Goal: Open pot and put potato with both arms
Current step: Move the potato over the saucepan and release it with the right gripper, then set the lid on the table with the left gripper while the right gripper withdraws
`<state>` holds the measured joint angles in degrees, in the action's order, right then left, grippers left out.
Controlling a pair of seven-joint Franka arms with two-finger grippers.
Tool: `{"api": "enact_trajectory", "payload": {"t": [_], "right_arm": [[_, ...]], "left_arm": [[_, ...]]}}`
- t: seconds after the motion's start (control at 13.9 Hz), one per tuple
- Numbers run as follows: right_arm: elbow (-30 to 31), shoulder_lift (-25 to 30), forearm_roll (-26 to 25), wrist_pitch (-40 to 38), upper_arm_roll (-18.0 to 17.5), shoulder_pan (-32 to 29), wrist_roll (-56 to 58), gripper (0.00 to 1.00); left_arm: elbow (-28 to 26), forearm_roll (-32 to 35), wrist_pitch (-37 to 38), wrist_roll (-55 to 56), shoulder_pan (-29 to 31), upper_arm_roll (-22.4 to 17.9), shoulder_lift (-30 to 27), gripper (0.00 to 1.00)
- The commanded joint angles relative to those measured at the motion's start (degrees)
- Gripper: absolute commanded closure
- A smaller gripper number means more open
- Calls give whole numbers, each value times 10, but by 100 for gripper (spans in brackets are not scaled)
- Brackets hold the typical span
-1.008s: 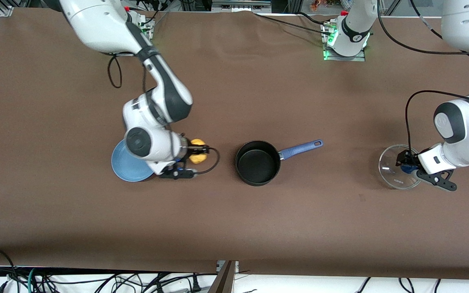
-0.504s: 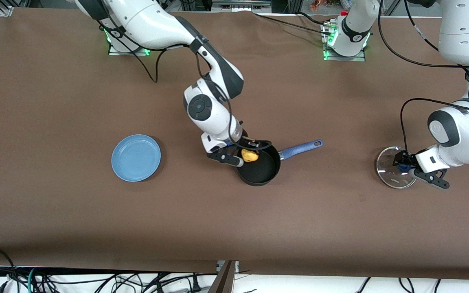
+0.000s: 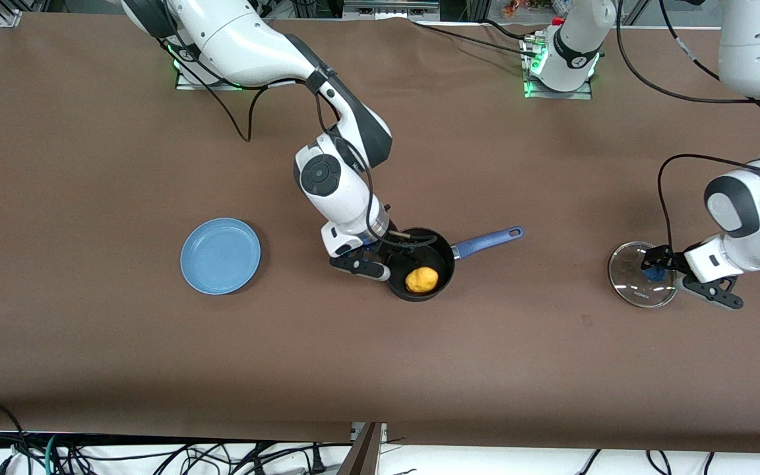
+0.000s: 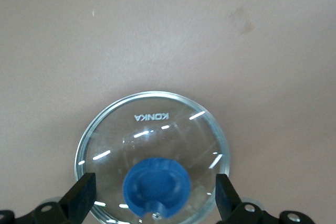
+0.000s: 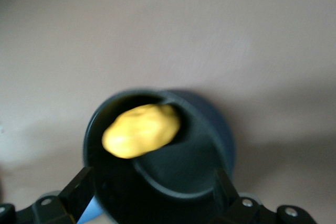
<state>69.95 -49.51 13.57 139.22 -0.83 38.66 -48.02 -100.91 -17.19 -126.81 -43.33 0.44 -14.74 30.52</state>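
The black pot stands mid-table without its lid, its blue handle pointing toward the left arm's end. The yellow potato lies inside it, also seen in the right wrist view. My right gripper hovers over the pot's rim, open and empty. The glass lid lies flat on the table toward the left arm's end. My left gripper is open, its fingers on either side of the lid's blue knob and apart from it.
A flat blue plate lies empty on the table toward the right arm's end, beside the pot. The brown table stretches bare nearer the front camera. Cables hang below its front edge.
The right gripper carried the potato from the blue plate to the pot and let it go; the potato now lies in the pot. The lid came down onto the table.
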Motion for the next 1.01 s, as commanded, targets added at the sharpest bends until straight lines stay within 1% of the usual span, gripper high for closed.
{"api": "enact_trajectory", "payload": {"t": [0.0, 0.07, 0.14, 0.29, 0.36, 0.43, 0.5, 0.65, 0.79, 0.86, 0.94], "right_arm": [[5, 34, -28, -88, 24, -17, 36, 0], [14, 44, -28, -116, 51, -17, 38, 0], [25, 59, -28, -133, 74, -18, 51, 0], [50, 97, -28, -201, 107, -19, 139, 0], [63, 120, -27, -240, 124, -19, 174, 0], [83, 150, -26, -263, 135, -20, 201, 0], [118, 194, -26, -273, 147, -20, 226, 0], [213, 296, -26, -288, 168, -20, 272, 0], [289, 391, -28, -313, 201, -20, 332, 0], [297, 423, -28, -348, 216, -20, 347, 0], [294, 440, -30, -384, 231, -20, 351, 0]], "left_arm": [[16, 43, 84, 98, -6, 14, -74, 0], [39, 72, 128, 138, -4, 27, -88, 0], [71, 86, 180, 175, -3, 34, -93, 0], [124, 98, 263, 223, -4, 36, -102, 0], [146, 117, 293, 238, -7, 37, -108, 0], [163, 135, 324, 258, -6, 53, -116, 0], [176, 151, 348, 280, -5, 70, -125, 0], [181, 178, 380, 324, -5, 88, -151, 0], [180, 174, 398, 356, -4, 100, -181, 0], [180, 168, 411, 377, -3, 103, -193, 0], [178, 167, 418, 397, 0, 112, -203, 0]]}}
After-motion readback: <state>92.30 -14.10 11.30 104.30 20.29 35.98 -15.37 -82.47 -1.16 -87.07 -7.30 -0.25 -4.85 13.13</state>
